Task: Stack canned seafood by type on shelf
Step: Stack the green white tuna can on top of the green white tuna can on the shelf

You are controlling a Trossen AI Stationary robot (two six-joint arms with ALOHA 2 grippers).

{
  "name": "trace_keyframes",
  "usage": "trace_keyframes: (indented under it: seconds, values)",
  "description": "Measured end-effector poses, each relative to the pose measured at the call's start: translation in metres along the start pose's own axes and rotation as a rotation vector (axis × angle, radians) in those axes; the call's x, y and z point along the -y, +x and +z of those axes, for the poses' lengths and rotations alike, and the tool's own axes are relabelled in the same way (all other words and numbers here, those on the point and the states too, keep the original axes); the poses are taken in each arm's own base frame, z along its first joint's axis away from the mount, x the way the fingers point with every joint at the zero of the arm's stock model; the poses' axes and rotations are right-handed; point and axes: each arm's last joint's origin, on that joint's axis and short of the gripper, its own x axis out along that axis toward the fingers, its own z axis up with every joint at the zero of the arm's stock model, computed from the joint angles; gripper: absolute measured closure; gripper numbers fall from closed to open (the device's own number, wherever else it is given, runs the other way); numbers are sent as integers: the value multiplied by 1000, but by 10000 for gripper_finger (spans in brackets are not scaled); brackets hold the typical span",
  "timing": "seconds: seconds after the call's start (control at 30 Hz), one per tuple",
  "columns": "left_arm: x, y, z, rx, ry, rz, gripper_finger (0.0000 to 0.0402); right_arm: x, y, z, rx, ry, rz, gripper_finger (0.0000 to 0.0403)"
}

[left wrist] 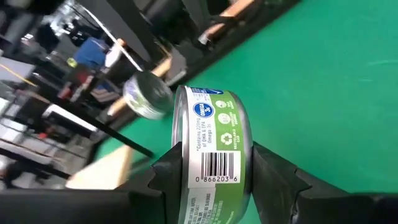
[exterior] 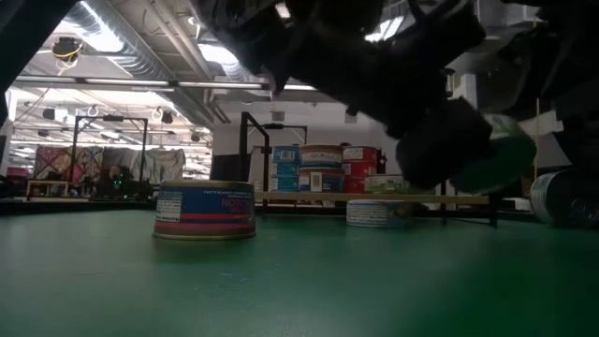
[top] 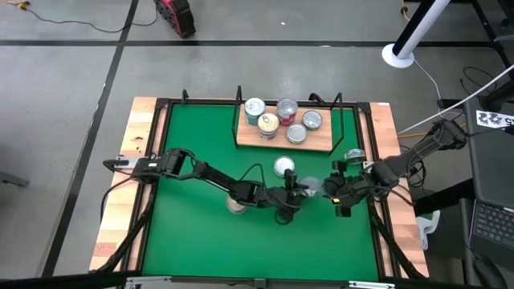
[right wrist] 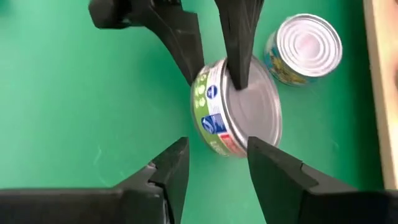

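Note:
A green-labelled tin (left wrist: 214,124) hangs just above the green mat near the middle, with my left gripper (top: 295,193) shut on it. My right gripper (right wrist: 217,155) is open and stands just short of that tin (right wrist: 208,115), on its right-edge side, with nothing between its fingers. The shelf (top: 321,144) stands at the far side of the mat, and several tins (top: 277,120) stand on its board. The low view shows the held tin (exterior: 505,159) as a blur clear of the mat. My left gripper pinches the green tin across its two flat faces. One finger (right wrist: 238,56) lies on the silver lid (right wrist: 249,99) and the other on the opposite face. The fingers come almost level from the table's left. The tin stands on edge, tilted, lifted clear of the mat.
One tin (top: 284,167) stands on the mat in front of the shelf. Another (top: 237,206) sits partly under my left arm, and a silver one (top: 353,155) lies near the mat's right edge. Pale wooden planks (top: 132,160) line the mat's sides.

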Motion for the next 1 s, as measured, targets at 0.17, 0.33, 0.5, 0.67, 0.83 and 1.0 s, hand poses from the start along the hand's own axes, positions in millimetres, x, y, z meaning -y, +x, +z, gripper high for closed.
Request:
trace_keyframes:
  seconds: [0.17,0.33,0.5,0.67,0.83,1.0]
  values:
    - [-14,3,13,-2,76,80,251,9,-12,-7,-16,-11,-40,242]
    - [-28,7,21,-15,145,146,255,18,-25,-15,7,-10,-90,242]
    - [-45,13,17,-86,202,231,251,24,-35,-18,55,6,-98,242]
    - [-59,19,6,-179,249,294,248,26,-38,-19,65,10,-95,242]
    - [-75,27,-8,-233,251,308,248,27,-36,-21,63,2,-122,242]
    - [-91,35,-24,-285,240,320,247,27,-28,-27,36,-12,-148,242]
